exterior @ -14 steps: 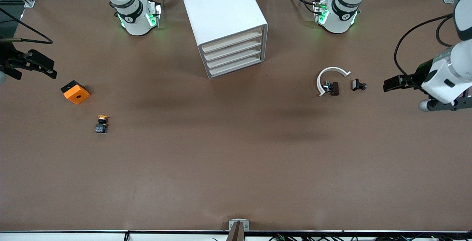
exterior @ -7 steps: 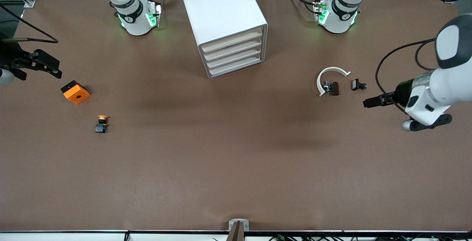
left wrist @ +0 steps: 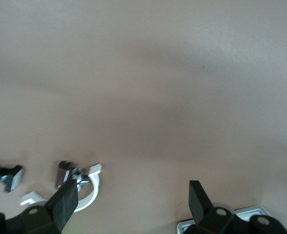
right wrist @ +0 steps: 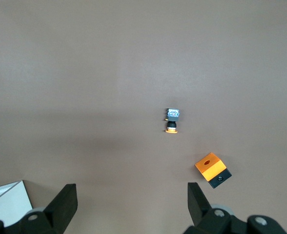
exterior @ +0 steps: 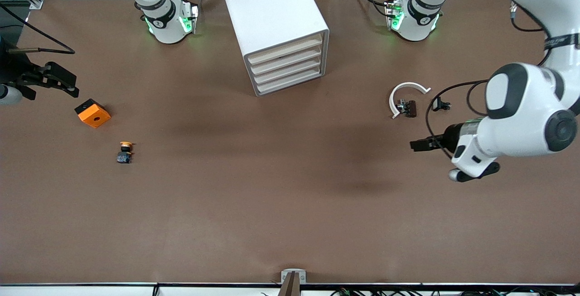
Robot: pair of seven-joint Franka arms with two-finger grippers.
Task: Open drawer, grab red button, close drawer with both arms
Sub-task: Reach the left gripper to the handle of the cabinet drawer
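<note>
Brown matte table (exterior: 290, 205), grey floor past its top edge w/ a yellow line at the corner by my left arm's base. One white cabinet (exterior: 275, 26) stands between my two bases, four drawers (exterior: 287, 66) in its front, all shut. Toward the right arm's end: one orange square block w/ a hole (exterior: 92, 113) and, nearer the front camera, one button w/ an orange-yellow cap (exterior: 125, 151), lying on its side. Toward the left arm's end: one white curved clip (exterior: 404, 96), one small dark brown part (exterior: 409, 108) touching it, one small black part (exterior: 440, 104) just beside, apart. Red-capped button: can't see it anywhere, no drawer is open to look into. My left gripper (exterior: 417, 144) is up over bare table, near the brown part, fingers (left wrist: 63, 204) spread wide, nothing between them. My right gripper (exterior: 63, 82) hangs over the table edge by the orange block, fingers (right wrist: 64, 202) also wide apart, nothing held.
</note>
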